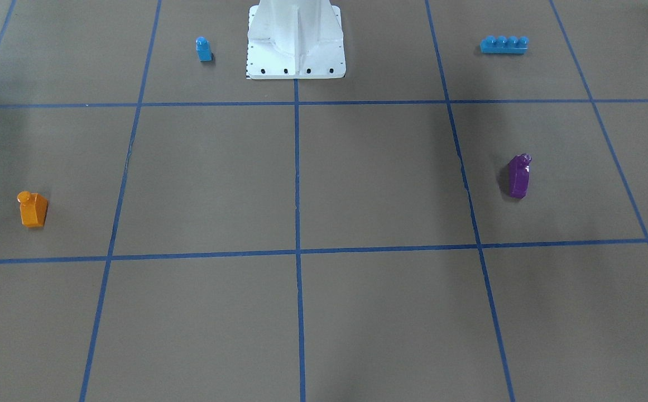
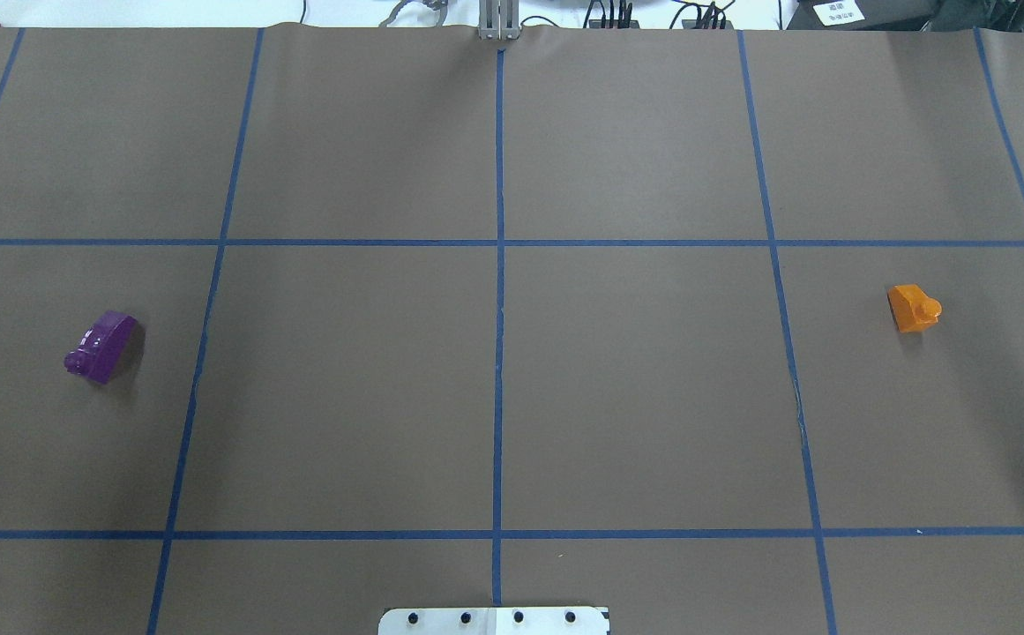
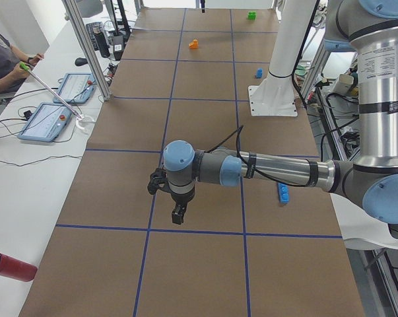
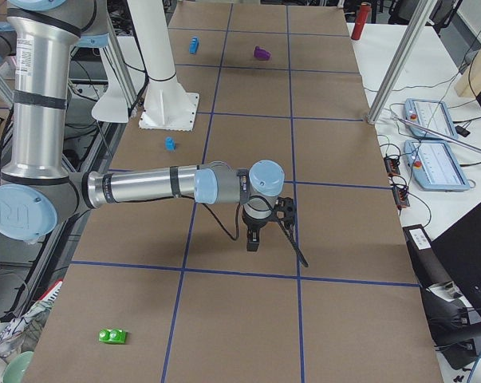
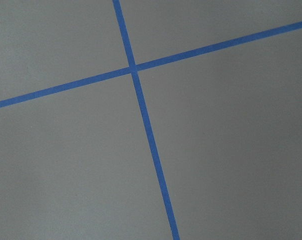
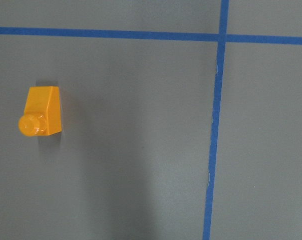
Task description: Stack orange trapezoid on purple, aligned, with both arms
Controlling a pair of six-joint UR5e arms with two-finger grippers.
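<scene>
Nothing is held yet, by the look of it. Both blocks sit alone on the brown table (image 2: 653, 397), each well out from the white pedestal (image 1: 296, 39). The orange trapezoid (image 2: 915, 309) stands forward of the pedestal and far off to the robot's right. The purple (image 2: 101, 346) is about as far forward of it, far off to the robot's left. The blue tape line (image 2: 498, 353) running out from the pedestal's foot lies between them, and they are well apart.

The split is plain: the right gripper (image 4: 252, 239) is the nearer one to the orange, the left gripper (image 3: 177, 214) to the purple. Both hang above the table pointing down. They show only from the table's ends, so I cannot tell whether either one's fingers are apart or together.

What the next move turns on, I'd say, is the offset on the right. The right wrist camera has the orange block at the left of its view, not under its middle. It is upright, stud facing up, the slope running away from the stud — so that gripper must shift sideways before it comes down. The left wrist camera shows only crossed tape, no purple at all. The purple looks tipped onto its side, its stud pointing back toward the pedestal's end of the table — it would likely need righting first.
</scene>
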